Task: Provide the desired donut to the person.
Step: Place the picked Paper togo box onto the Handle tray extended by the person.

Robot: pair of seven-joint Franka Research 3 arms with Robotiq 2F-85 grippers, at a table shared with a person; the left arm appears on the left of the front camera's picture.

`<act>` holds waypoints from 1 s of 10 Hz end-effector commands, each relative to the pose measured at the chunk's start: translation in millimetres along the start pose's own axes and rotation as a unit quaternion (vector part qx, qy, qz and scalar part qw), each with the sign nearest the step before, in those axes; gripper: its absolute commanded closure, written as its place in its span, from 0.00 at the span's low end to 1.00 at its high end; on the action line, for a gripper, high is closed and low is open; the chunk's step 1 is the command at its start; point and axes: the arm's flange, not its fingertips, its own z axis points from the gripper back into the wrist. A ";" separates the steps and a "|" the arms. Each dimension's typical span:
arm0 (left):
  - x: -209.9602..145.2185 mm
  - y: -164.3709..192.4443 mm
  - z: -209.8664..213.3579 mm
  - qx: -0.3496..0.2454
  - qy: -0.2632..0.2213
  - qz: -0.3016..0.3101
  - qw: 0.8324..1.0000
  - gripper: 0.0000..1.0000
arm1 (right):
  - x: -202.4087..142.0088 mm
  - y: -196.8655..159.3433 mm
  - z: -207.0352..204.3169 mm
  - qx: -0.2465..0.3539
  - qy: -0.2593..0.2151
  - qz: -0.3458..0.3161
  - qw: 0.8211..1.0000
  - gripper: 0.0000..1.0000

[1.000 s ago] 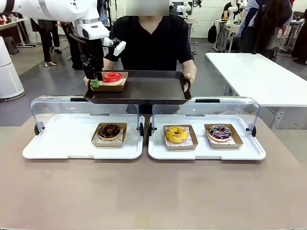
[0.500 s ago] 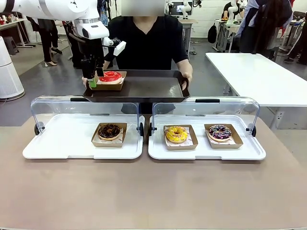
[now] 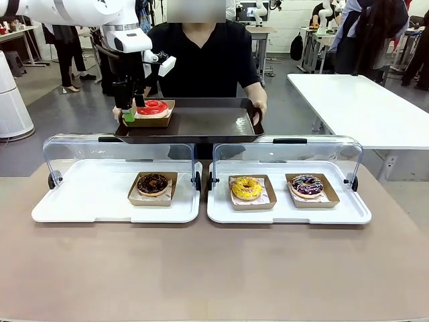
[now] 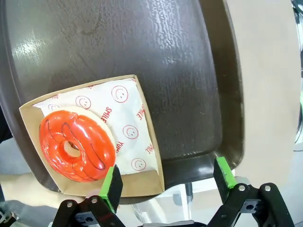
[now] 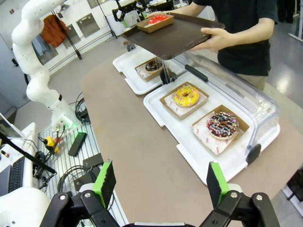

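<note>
Left hand [image 3: 129, 109] hangs with fingers apart and nothing between them, at the left end of the brown tray [image 3: 191, 137]. In the left wrist view the left hand [image 4: 168, 177] has one pad over the near edge of the carton [image 4: 142, 146] and the other out past the tray's corner. Whether that pad touches the carton cannot be told.

The red donut [image 3: 153, 107] lies just right of this hand, flat in its carton on the tray and free of the fingers. It is round, so no long axis; the tray's long side runs left to right. The person's hand [image 3: 258, 109] grips the tray's right end, and the tray is held above the far edge of the surface.

Right hand [image 5: 161, 181] is also apart and empty, high over the near side, well away from the tray. Left hand is far nearer.

Judged: the donut is already delivered and the next move is pulling the left hand clear. The carton wall and tray rim could snag.

Below are two white cases with clear lids up: chocolate donut [image 3: 153, 183] on the left, yellow donut [image 3: 246, 187] and sprinkled donut [image 3: 306, 185] on the right.
</note>
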 end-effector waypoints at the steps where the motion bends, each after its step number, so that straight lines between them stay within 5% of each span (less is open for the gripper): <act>1: -16.0 -45.8 25.8 0.004 -0.003 -0.027 1.000 0.00 | 1.7 -1.5 0.6 0.004 -0.014 0.008 1.000 0.00; 6: -109.1 -174.3 36.8 0.055 -0.062 -0.016 0.996 0.00 | 1.7 -1.5 0.6 0.004 -0.014 0.008 1.000 0.00; 10: -164.3 -195.8 -9.2 0.057 -0.077 -0.006 0.995 0.00 | 1.7 -1.5 0.6 0.004 -0.014 0.008 1.000 0.00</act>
